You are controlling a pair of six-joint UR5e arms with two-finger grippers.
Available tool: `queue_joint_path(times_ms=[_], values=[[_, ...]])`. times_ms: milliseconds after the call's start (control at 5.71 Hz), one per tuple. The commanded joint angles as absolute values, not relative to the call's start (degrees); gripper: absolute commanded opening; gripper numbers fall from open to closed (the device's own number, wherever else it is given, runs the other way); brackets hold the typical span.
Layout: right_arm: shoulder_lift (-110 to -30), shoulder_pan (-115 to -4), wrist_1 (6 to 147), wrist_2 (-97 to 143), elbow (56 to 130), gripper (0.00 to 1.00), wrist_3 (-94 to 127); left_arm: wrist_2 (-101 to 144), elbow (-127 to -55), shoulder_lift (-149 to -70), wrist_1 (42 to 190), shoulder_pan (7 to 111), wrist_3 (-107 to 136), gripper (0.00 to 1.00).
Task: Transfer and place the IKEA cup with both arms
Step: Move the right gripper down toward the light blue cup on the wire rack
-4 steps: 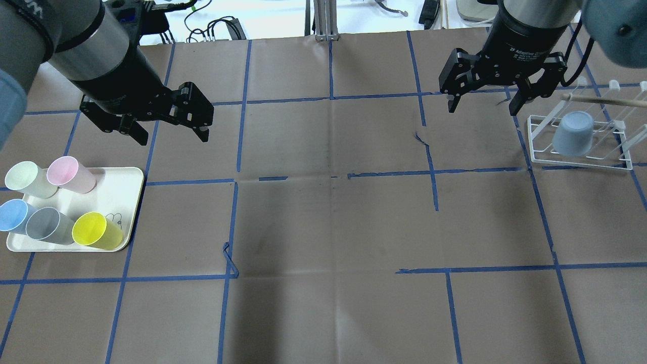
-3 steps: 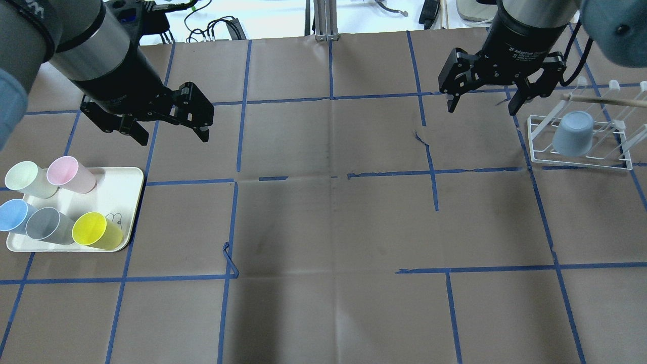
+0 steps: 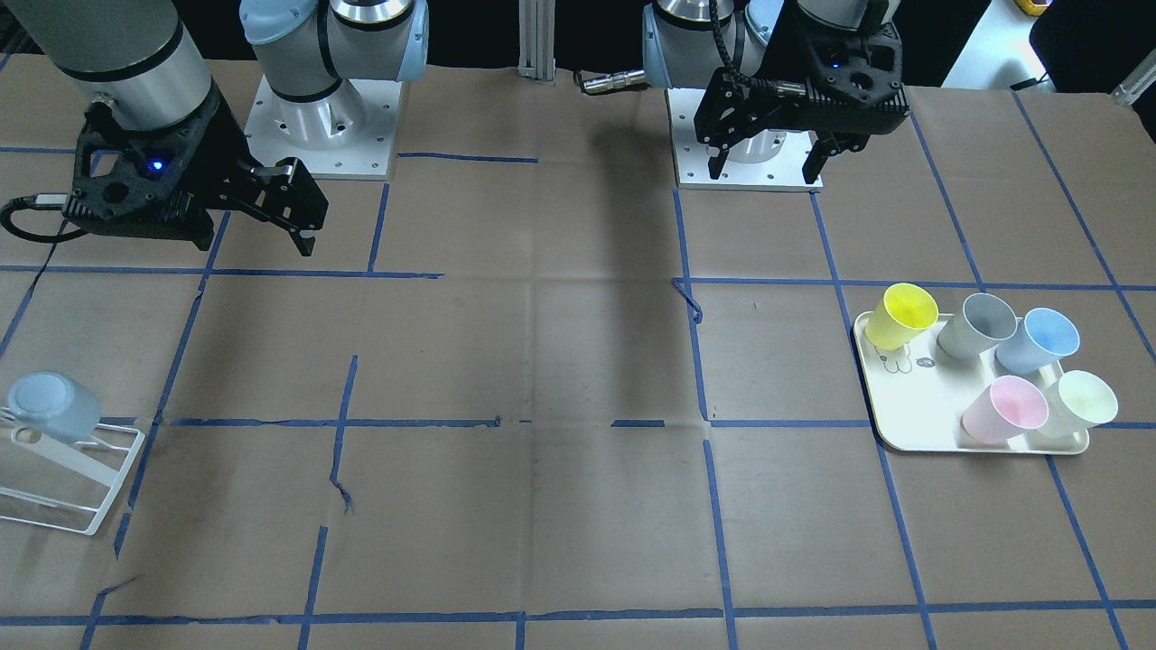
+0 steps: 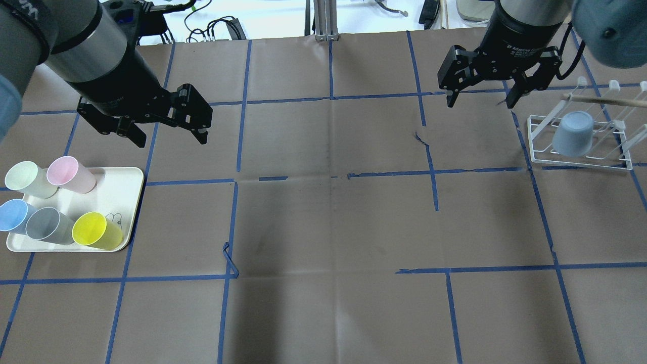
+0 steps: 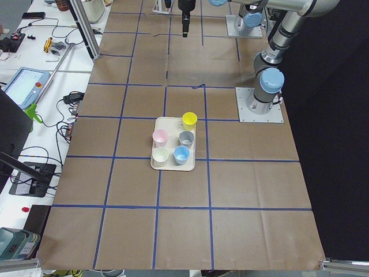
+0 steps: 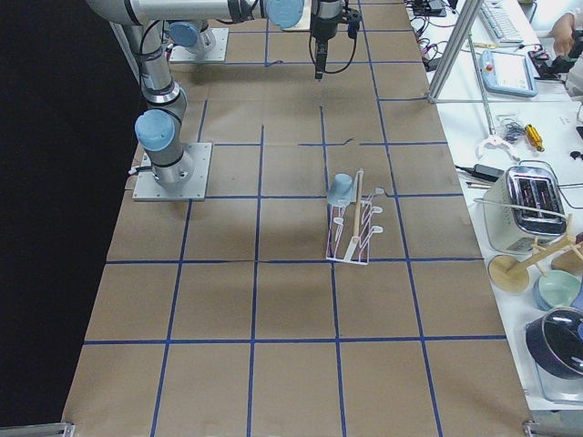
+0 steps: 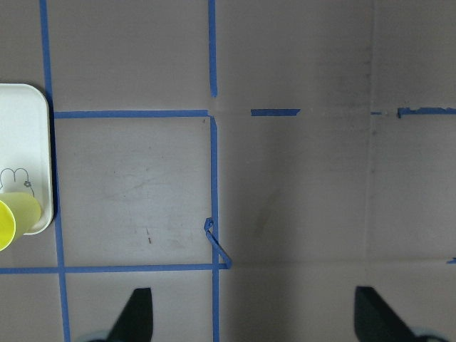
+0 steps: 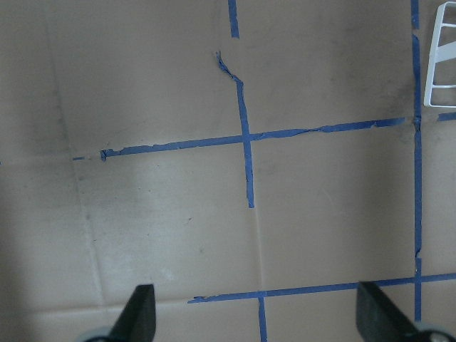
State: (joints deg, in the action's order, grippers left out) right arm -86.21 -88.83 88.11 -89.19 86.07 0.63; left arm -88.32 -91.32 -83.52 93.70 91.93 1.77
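The IKEA cup [image 4: 572, 133], a pale sky-blue tumbler, hangs upside down on the white wire rack [image 4: 576, 161] at the table's right end. It also shows in the front-facing view [image 3: 52, 404] and in the right exterior view [image 6: 342, 188]. My right gripper [image 4: 480, 103] is open and empty. It hovers left of the rack and a little beyond it, apart from the cup. My left gripper [image 4: 169, 139] is open and empty. It hovers beyond the cream tray's [image 4: 121, 184] far right corner. Both wrist views show open fingertips [image 7: 139, 313] over bare paper.
The tray holds a near-identical blue cup [image 4: 12, 215], a grey cup [image 4: 48, 225], a yellow cup [image 4: 96, 231], a pink cup [image 4: 70, 174] and a pale green cup [image 4: 28, 179]. Brown paper with blue tape lines [image 4: 331, 96] covers the table. A wooden stick [image 4: 606, 101] lies across the rack's top.
The right gripper has drifted slightly toward the far side of the table; both grippers are still open and empty. The cup on the rack and the cups on the tray have not moved.
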Motion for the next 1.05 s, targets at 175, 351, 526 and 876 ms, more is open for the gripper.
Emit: queue_joint_path(times_ms=[175,351,526,876], values=[[-82.6,-79.1,91.2,-89.3,86.2,1.00,-16.5,-88.4,-91.3,-83.1,94.0,91.9,1.8,1.00],[-80.1,-72.4,94.8,-89.3,85.9,1.00,-27.1,-88.2,-91.2,-83.4,93.7,91.9,1.8,0.99],[-78.4,-67.5,94.9,-89.4,85.3,1.00,-34.2,-88.3,-91.2,-83.3,93.7,91.8,1.8,1.00],[-75.3,-63.1,103.6,-89.6,85.4,1.00,-38.2,-88.4,-91.2,-83.2,93.7,91.8,1.8,0.99]])
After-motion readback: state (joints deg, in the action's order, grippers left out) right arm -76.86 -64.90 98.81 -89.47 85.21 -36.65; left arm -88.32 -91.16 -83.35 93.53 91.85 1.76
